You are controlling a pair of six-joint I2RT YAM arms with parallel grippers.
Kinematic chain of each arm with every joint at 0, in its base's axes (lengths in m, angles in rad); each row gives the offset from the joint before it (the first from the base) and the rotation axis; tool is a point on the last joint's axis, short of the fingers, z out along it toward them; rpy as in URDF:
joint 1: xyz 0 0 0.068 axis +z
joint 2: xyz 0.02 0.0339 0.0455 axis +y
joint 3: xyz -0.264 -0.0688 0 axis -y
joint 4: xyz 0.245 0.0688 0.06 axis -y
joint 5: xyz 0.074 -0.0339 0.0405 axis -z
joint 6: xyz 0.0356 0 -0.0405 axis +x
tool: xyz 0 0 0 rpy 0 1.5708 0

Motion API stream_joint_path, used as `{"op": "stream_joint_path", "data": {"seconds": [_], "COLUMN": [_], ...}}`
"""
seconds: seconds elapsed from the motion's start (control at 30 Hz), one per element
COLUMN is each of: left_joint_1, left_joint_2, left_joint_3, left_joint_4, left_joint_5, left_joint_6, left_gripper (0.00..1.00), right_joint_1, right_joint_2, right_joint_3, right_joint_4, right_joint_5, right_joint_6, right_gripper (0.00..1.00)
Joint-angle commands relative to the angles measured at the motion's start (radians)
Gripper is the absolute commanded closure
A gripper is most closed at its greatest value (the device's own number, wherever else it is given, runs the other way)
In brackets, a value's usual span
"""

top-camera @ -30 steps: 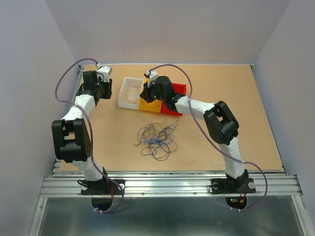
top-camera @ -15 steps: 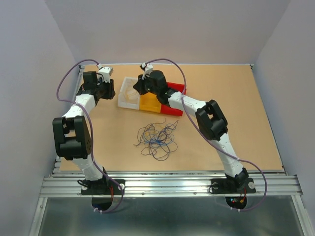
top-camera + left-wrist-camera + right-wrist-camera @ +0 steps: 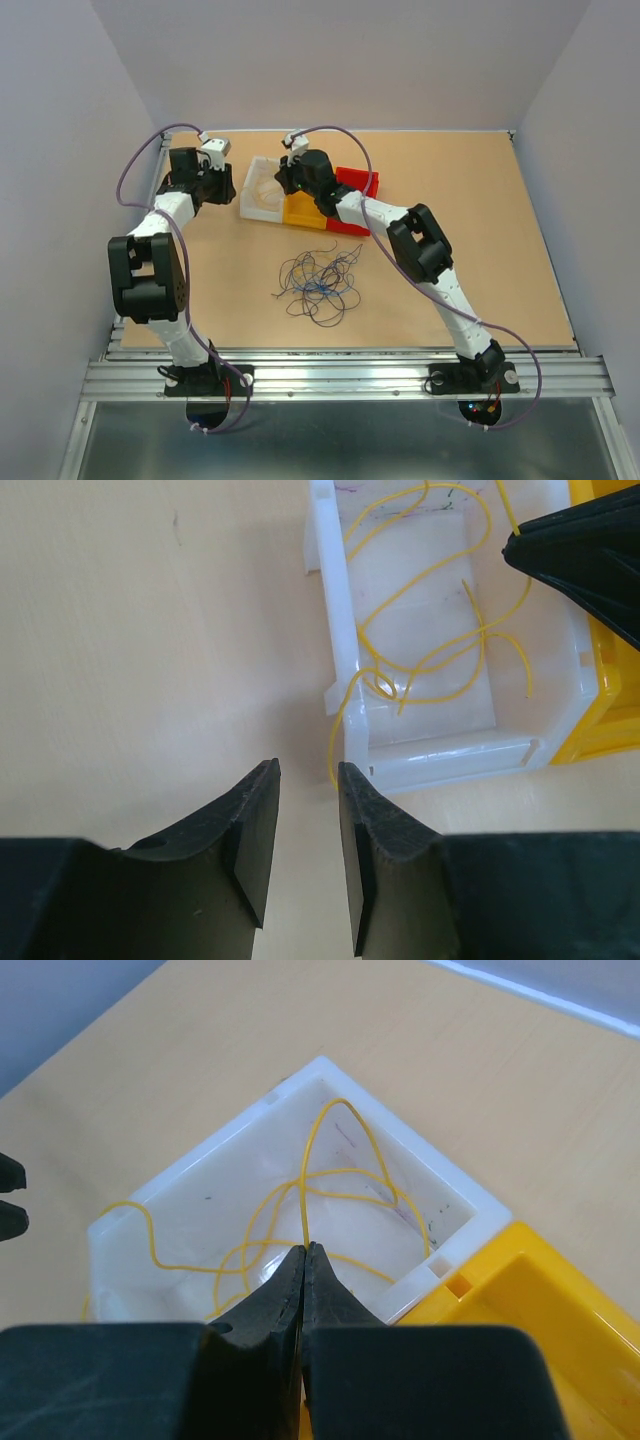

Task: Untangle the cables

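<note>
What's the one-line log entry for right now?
right gripper: shut on yellow cable, over white bin | left gripper: open, empty, beside white bin | cable tangle: on table, no gripper on it

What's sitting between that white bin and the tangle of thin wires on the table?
Nothing. In the top view, only bare tabletop separates the white bin from the wire tangle.

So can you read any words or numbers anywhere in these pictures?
None can be read in any view.
Faint purple marks inside the white bin: too smudged to read.
</note>
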Motion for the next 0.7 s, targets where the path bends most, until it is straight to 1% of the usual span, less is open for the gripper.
{"op": "stream_joint_path", "data": {"seconds": [0.0, 0.27, 0.43, 0.53, 0.6, 0.67], "left_joint_1": [0.005, 0.006, 0.005, 0.005, 0.005, 0.005], "left_joint_2": [0.028, 0.082, 0.108, 0.134, 0.157, 0.172], "left_joint_3": [0.001, 0.033, 0.053, 0.071, 0.094, 0.107], "left_joint_4": [-0.001, -0.021, -0.041, -0.061, -0.093, -0.105], "left_joint_5": [0.046, 0.041, 0.087, 0.118, 0.160, 0.173], "left_joint_6": [0.013, 0.022, 0.045, 0.073, 0.090, 0.097], "left_gripper": [0.59, 0.59, 0.60, 0.64, 0.65, 0.65], "right_joint_1": [0.000, 0.003, 0.001, 0.001, 0.001, 0.003], "right_joint_2": [0.019, 0.010, 0.007, 0.010, 0.013, 0.016], "right_joint_3": [0.079, 0.046, 0.043, 0.046, 0.053, 0.056], "right_joint_4": [0.035, 0.030, 0.035, 0.036, 0.033, 0.030], "right_joint_5": [-0.039, -0.071, -0.090, -0.100, -0.106, -0.113], "right_joint_6": [-0.053, -0.064, -0.055, -0.046, -0.042, -0.044], "right_gripper": [1.00, 0.99, 0.99, 1.00, 0.99, 0.99]}}
